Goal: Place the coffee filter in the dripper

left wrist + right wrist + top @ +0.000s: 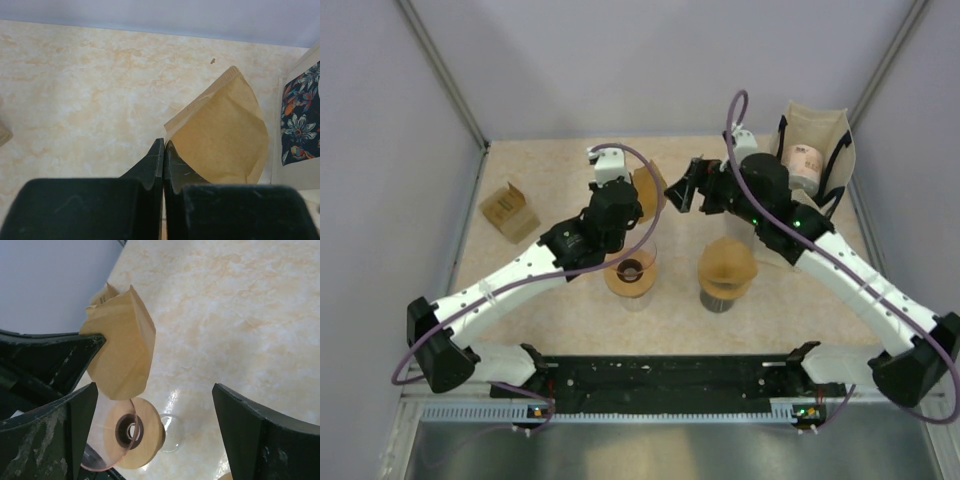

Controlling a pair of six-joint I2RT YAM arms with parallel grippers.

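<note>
Above a pale marbled table, a brown paper coffee filter was held up by the left gripper, whose two dark fingers were pressed together on the filter's lower corner. The filter was kept clear of the table, its wide curved edge turned away from the left wrist camera and its seamed side tilted up to the right. Just beside it, the right gripper was seen with its fingers spread wide and nothing between them, the filter hanging close to its left finger but not gripped by it. The tan dripper was set on a clear glass jug on the table, below the filter and nearer the arms' bases, with no paper inside it and its dark central hole left open to view. A second tan cone was perched on a dark cup to the right of the dripper. A small cardboard box was left near the table's left edge, and a cream bag with a pale container inside was stood at the far right corner.
</note>
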